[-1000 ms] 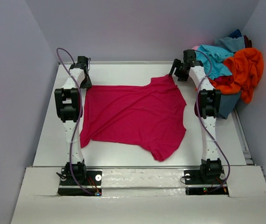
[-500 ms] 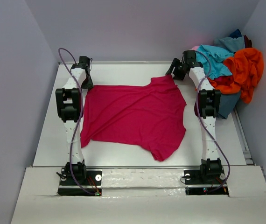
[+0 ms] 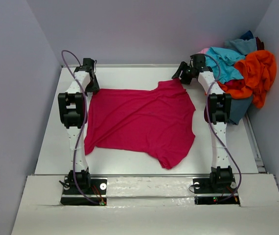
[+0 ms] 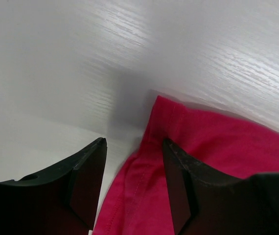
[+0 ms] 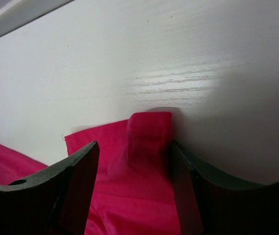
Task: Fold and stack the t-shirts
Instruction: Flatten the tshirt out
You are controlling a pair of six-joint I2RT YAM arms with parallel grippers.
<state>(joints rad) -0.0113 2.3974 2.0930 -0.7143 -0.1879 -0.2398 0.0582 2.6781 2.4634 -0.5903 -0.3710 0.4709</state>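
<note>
At the table's (image 3: 129, 73) far edge, the left gripper (image 4: 133, 147) and right gripper (image 5: 132, 147) gape open, each astride a far corner of the flat crimson shirt (image 3: 139, 120). Folding seems barely begun; next, each should pinch its corner and lift.

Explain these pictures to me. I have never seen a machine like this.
Two white robot arms are bolted to the near edge of a white table. The wide picture comes from a fixed camera above and behind them. The two close-ups come from cameras on the wrists, so the black prongs at the bottom are each arm's own claw. A crimson t-shirt lies spread flat. A pile of other t-shirts, orange and turquoise among them, sits at the far right. The left claw straddles the shirt's far left corner, and the right claw straddles its far right one. Both stand open and nothing is lifted.
</note>
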